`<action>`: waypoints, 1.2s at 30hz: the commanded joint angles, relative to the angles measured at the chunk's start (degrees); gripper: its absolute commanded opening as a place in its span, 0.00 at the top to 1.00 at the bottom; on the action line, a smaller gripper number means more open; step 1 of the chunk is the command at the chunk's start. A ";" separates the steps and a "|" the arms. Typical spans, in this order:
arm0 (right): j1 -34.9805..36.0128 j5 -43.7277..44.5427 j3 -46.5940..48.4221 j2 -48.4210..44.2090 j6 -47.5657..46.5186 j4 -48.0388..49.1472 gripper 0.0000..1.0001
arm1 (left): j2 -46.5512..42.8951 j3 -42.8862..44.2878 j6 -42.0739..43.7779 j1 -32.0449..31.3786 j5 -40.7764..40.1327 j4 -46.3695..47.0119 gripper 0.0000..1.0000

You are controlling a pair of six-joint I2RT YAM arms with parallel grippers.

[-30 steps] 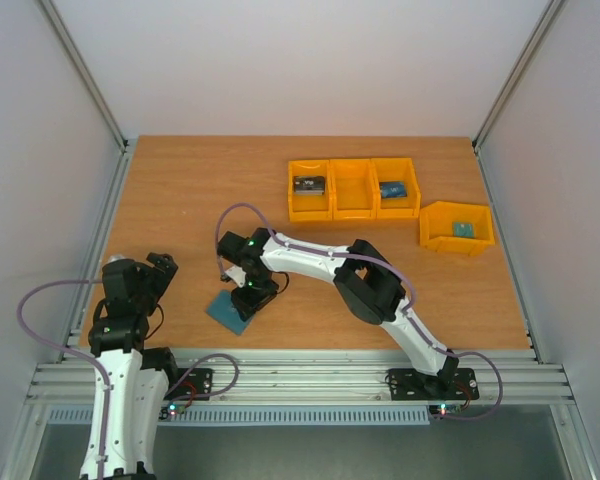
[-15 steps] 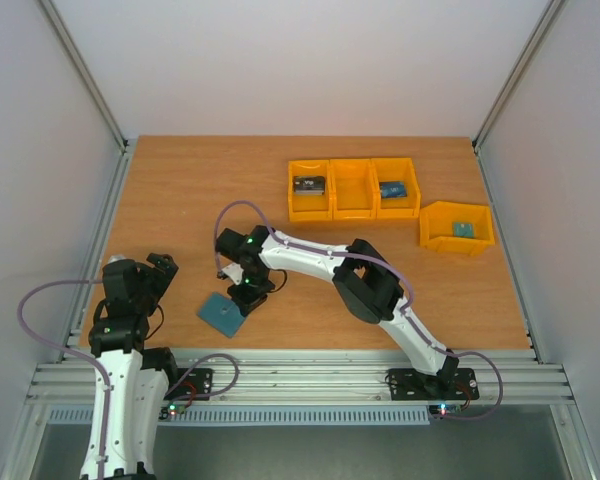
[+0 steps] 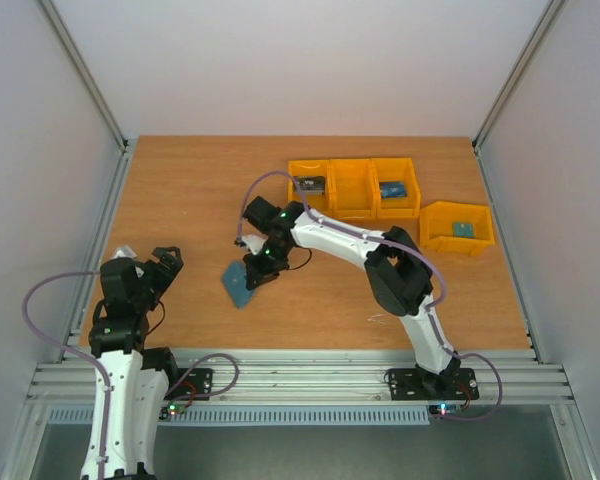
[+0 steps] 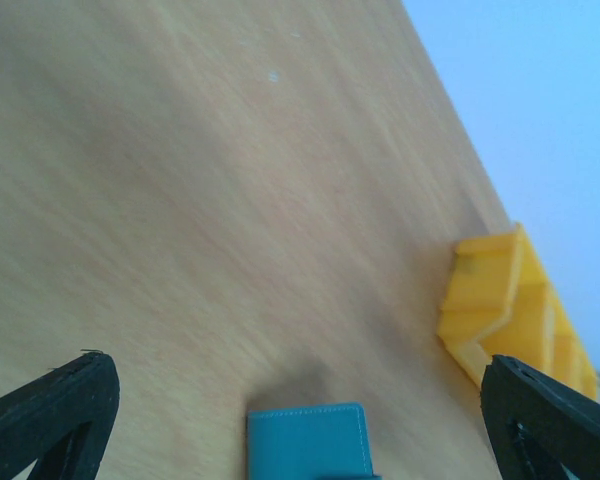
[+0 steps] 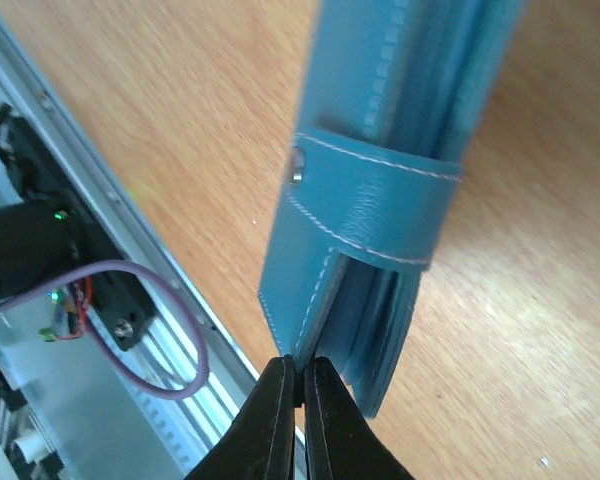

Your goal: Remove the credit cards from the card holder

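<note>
The card holder (image 3: 237,284) is a teal-blue wallet, folded shut with a strap and snap across it. My right gripper (image 3: 255,263) is shut on the edge of one of its outer panels (image 5: 302,372) and holds it tilted over the wood near the table's middle left. The right wrist view shows the card holder (image 5: 380,120) hanging from the pinched edge, its inner layers slightly fanned. No credit cards show; the folded holder hides its inside. My left gripper (image 3: 166,261) stands open at the near left, apart from the holder. Between its wide fingertips, the left wrist view shows the card holder (image 4: 308,440).
A row of three yellow bins (image 3: 352,189) stands at the back right, with a fourth yellow bin (image 3: 457,228) beside it. Some bins hold small items too small to identify. The aluminium rail (image 3: 280,365) runs along the table's near edge. Yellow bins (image 4: 500,300) also show from the left wrist.
My right gripper has shut on the card holder's edge. It has carried the holder away from the near edge, toward the table's middle. The left arm has barely moved.
</note>
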 commanded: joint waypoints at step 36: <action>-10.08 -5.47 34.10 -22.01 -14.77 -14.17 0.99 | 24.75 14.63 -23.50 -9.51 49.63 72.53 0.01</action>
